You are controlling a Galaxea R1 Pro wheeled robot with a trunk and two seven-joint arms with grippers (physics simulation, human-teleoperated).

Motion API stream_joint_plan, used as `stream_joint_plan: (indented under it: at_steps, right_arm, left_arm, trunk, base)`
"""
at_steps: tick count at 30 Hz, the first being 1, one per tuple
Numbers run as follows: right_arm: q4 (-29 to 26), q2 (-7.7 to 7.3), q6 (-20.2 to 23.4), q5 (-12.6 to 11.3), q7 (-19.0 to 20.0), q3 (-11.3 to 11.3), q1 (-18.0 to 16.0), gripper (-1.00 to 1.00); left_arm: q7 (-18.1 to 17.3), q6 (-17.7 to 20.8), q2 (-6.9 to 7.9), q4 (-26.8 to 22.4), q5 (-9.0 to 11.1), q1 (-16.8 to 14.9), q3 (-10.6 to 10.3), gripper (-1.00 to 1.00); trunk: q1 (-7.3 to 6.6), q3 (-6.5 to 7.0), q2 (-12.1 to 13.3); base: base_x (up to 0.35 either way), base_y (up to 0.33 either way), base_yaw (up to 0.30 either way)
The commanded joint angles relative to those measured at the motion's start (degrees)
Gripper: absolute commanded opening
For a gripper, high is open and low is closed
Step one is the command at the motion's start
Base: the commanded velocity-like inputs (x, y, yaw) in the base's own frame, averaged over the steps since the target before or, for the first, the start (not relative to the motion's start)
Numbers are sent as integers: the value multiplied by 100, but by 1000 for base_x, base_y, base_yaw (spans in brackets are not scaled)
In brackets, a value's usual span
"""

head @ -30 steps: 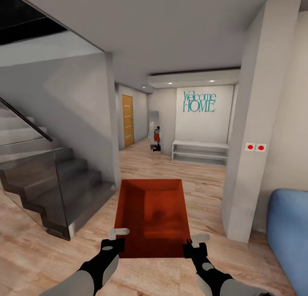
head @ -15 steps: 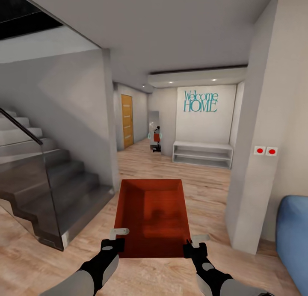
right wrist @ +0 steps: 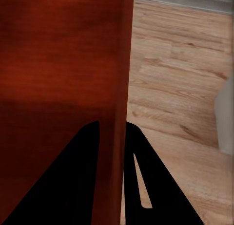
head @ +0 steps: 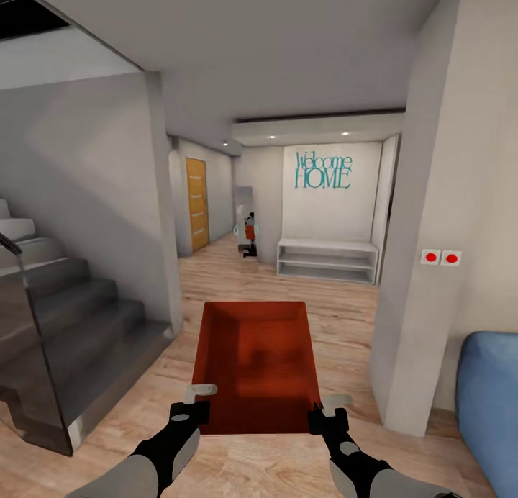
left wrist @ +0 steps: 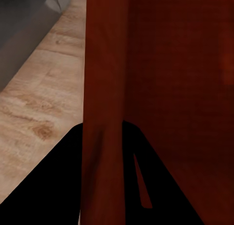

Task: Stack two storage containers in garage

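Rolled forward and swung a little since the earlier frames: staircase slid out toward the view's left edge, blue couch and pillar drew nearer; bin and arms kept the same place in the head view.

Clamped in the left wrist view: black fingers (left wrist: 58,186) set on either side of the thin wall of the orange-red rectangular topless storage container (head: 256,361), closed down to the wall's thickness. Same in the right wrist view, with dark fingers (right wrist: 83,176) pinching the opposite side wall. Left gripper (head: 196,401) and right gripper (head: 327,408) held at the near corners of the bin, one per long side, bin carried level out in front above the light wood-plank flooring (head: 345,311). Only one container seen here; interior looked empty.

Farther out: grey staircase with glass balustrade (head: 65,340) at the left, white pillar with two red round buttons (head: 440,257) at the right, rounded blue couch (head: 493,397) beside it, white low shelf (head: 327,259) under teal "Welcome HOME" lettering (head: 324,170), and an orange wooden door (head: 196,203) down the hall.

Judged as the carrying leg, still on indoor wood flooring with no garage concrete in sight. Next called for: steady drive between stair wall and pillar, grip kept tight and level.
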Motion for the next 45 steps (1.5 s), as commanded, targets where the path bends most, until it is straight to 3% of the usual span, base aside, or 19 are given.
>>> stream_joint_plan:
  at_steps: [1,45]
  right_arm:
    - [1,0,-43,-113,-26,3,-5,-100]
    - [1,4,-43,-113,-26,3,-5,-100]
  left_arm:
    - [66,19,55,-1,25,-6,93,-100]
    - [62,19,64,-1,30,-6,92,-100]
  trunk:
    - [4,-8,-6]
    - [4,-8,-6]
  base:
    - [321,0,-33]
    - [322,0,-1]
